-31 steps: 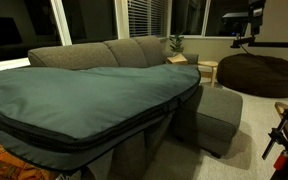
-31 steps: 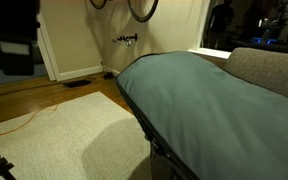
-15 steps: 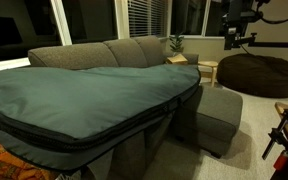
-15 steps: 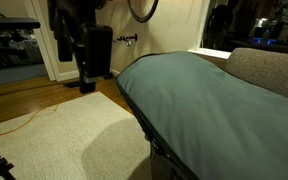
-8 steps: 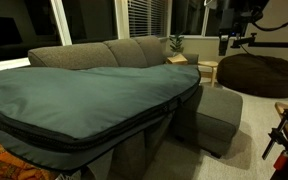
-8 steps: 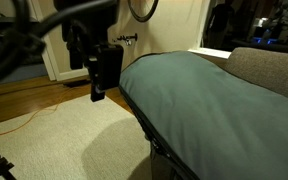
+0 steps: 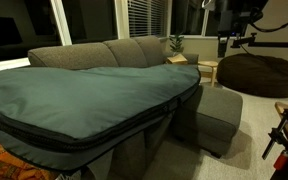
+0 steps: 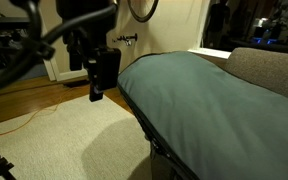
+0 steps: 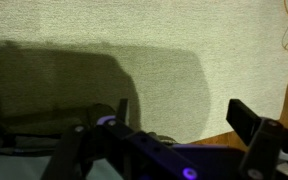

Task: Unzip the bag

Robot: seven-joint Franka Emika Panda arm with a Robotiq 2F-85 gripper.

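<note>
The bag (image 7: pixel 79 95) is a very large flat teal-grey fabric shape that lies over the grey sofa, with a dark zipper band (image 7: pixel 104 143) along its side edge. It also shows in an exterior view (image 8: pixel 214 105), its zipper edge low at the front (image 8: pixel 154 140). My gripper (image 8: pixel 98 92) hangs in the air beside the bag's narrow end, above the carpet, apart from the fabric. In an exterior view it is small and dark at the upper right (image 7: pixel 222 45). In the wrist view its fingers (image 9: pixel 184 115) are spread wide over carpet, with nothing between them.
A grey sofa (image 7: pixel 114 52) and ottoman (image 7: pixel 216 118) lie under and beside the bag. A brown beanbag (image 7: pixel 259 73) sits at the back right. A cream carpet (image 8: pixel 64 130) meets wood floor (image 8: pixel 24 100) with an orange cable. A dark stand is at the right edge (image 7: pixel 284 135).
Over two seconds the arm swung in from the far side toward the bag's narrow end and came lower. In the last half second it hardly moved. The bag is unchanged.
</note>
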